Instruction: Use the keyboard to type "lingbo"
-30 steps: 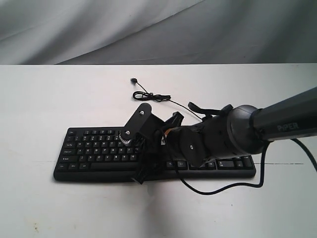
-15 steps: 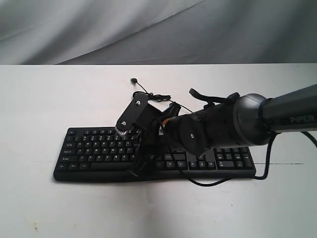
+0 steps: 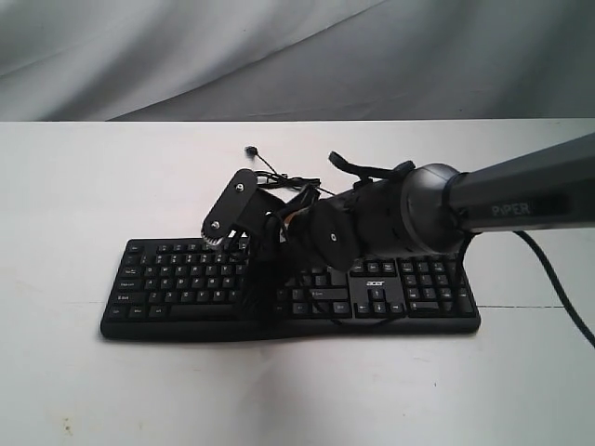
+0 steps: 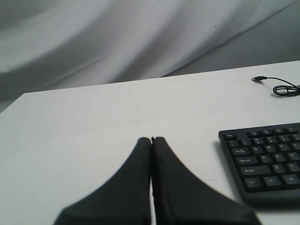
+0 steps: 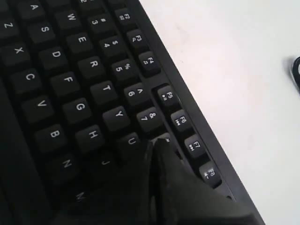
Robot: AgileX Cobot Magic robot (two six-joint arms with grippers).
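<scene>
One keyboard (image 3: 186,279) and one cable (image 3: 279,179) are counted on the bench (image 3: 84,186). The keyboard is laid across the middle of the bench, with open bench left at both ends. The right arm (image 3: 521,200) is stretched across it, jaws pressed together by the U key. The left jaws, also pressed together, are held toward the left edge.

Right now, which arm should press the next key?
Right. The right gripper, shut, is over the keyboard near the U key. The left gripper is off the keyboard's end, over the table.
</scene>
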